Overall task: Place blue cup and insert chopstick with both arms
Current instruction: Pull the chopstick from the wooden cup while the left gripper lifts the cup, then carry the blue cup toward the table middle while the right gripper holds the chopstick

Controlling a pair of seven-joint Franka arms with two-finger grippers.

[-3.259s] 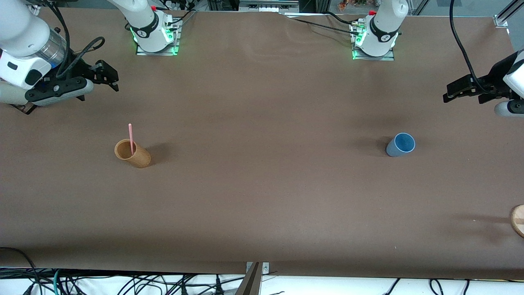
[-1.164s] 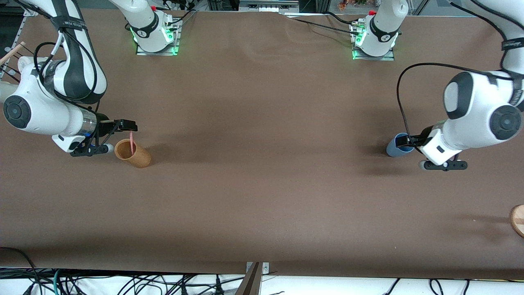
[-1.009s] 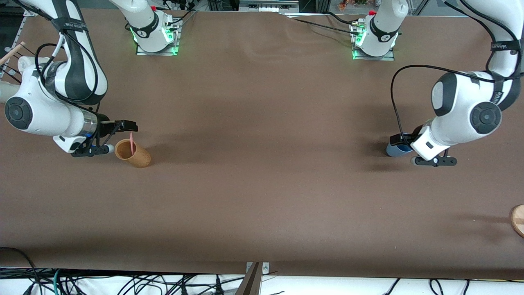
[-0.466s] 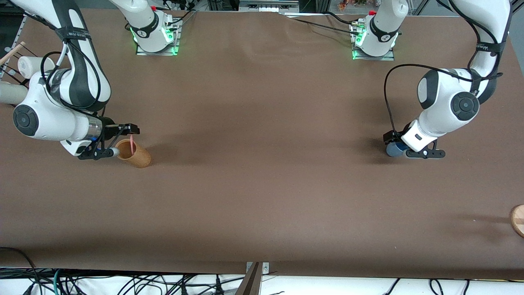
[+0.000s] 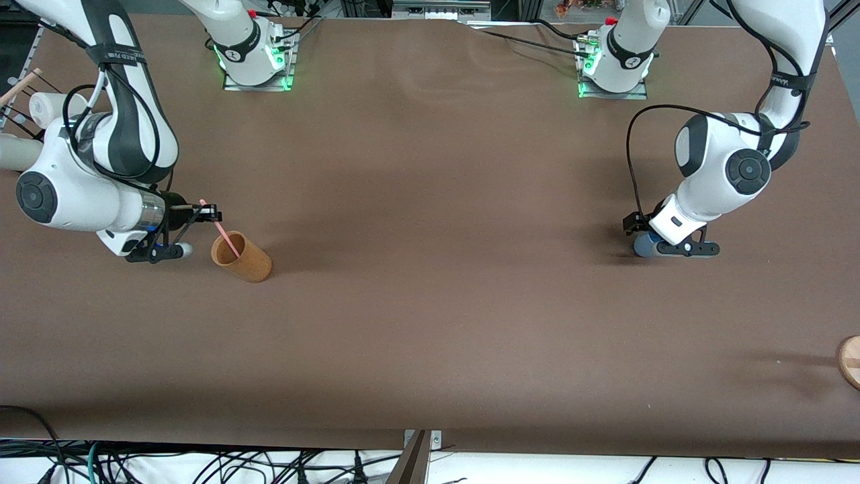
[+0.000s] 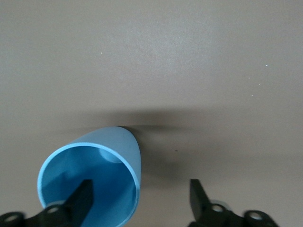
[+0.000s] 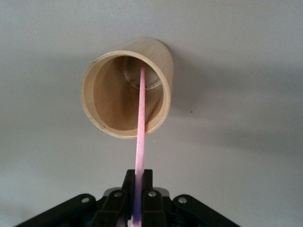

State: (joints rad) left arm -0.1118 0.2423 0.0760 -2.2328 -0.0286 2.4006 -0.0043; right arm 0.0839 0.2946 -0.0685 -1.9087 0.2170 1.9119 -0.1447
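Blue cup (image 6: 90, 182) upright on table (image 5: 430, 302) toward left arm's end, left gripper (image 5: 643, 232) down around its rim: one finger (image 6: 81, 198) inside cup, other outside, jaws apart, wall between them not pinched. Chopstick (image 7: 140, 142) clamped between right gripper (image 5: 205, 215) fingers, slanting down, lower end inside orange-brown cup (image 5: 242, 256). That cup upright just beside right gripper, toward right arm's end of table. Round wooden piece (image 5: 850, 361) at table edge, left arm's end, nearer camera than blue cup.
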